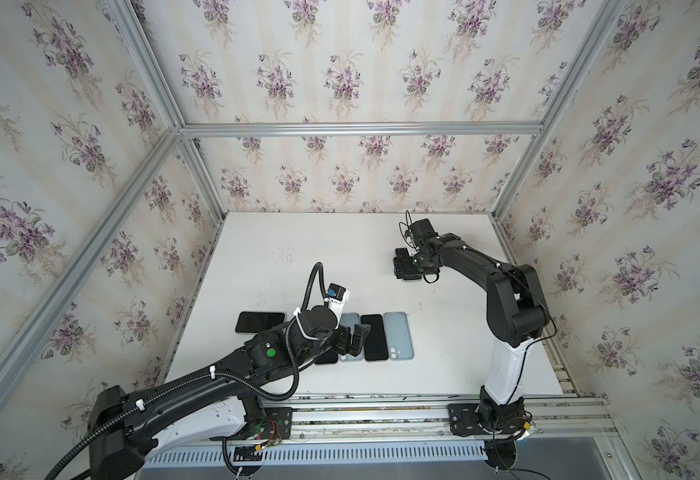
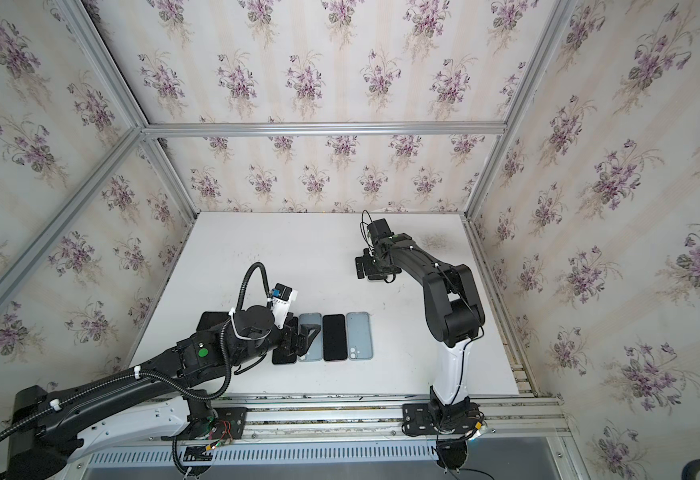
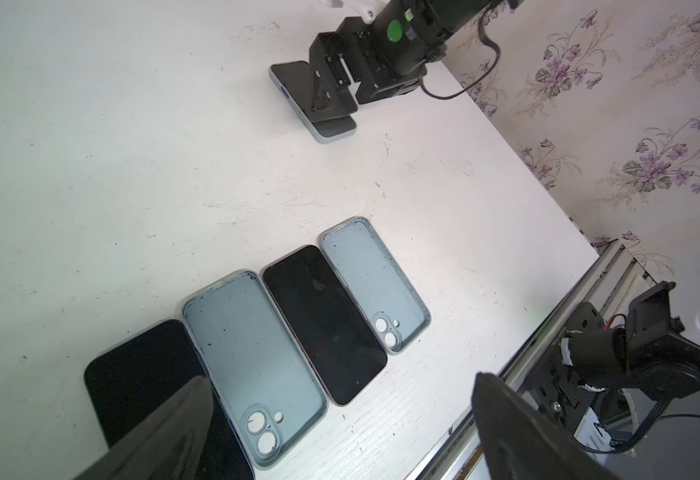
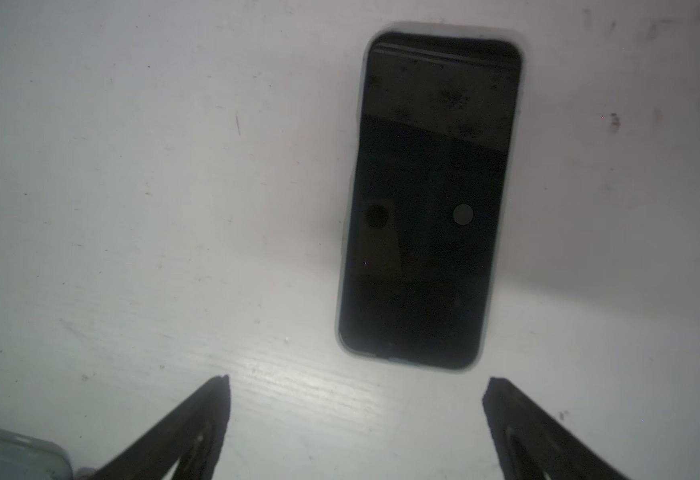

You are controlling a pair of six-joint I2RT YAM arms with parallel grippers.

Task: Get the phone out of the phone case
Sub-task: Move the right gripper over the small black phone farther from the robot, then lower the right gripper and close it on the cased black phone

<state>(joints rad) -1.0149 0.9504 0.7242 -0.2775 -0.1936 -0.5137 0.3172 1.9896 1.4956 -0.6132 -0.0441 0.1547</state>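
A black phone [image 4: 427, 199] lies screen up in a pale blue phone case [image 4: 490, 286] on the white table at the back right. My right gripper [image 4: 356, 382] hovers just short of its near end, open, with nothing between the fingers. In the left wrist view the same cased phone [image 3: 290, 68] sits half hidden under the right gripper [image 3: 331, 89]. My left gripper [image 3: 342, 380] is open and empty above a row of phones and cases near the front. In both top views the right gripper [image 1: 402, 266] [image 2: 364, 266] covers the cased phone.
The front row holds a bare black phone [image 3: 144, 386], an empty blue case [image 3: 252, 365], another black phone [image 3: 323, 320] and a second empty case [image 3: 375, 282]. One more phone [image 1: 260, 322] lies crosswise at the left. Wallpapered walls close in the table [image 1: 298, 249].
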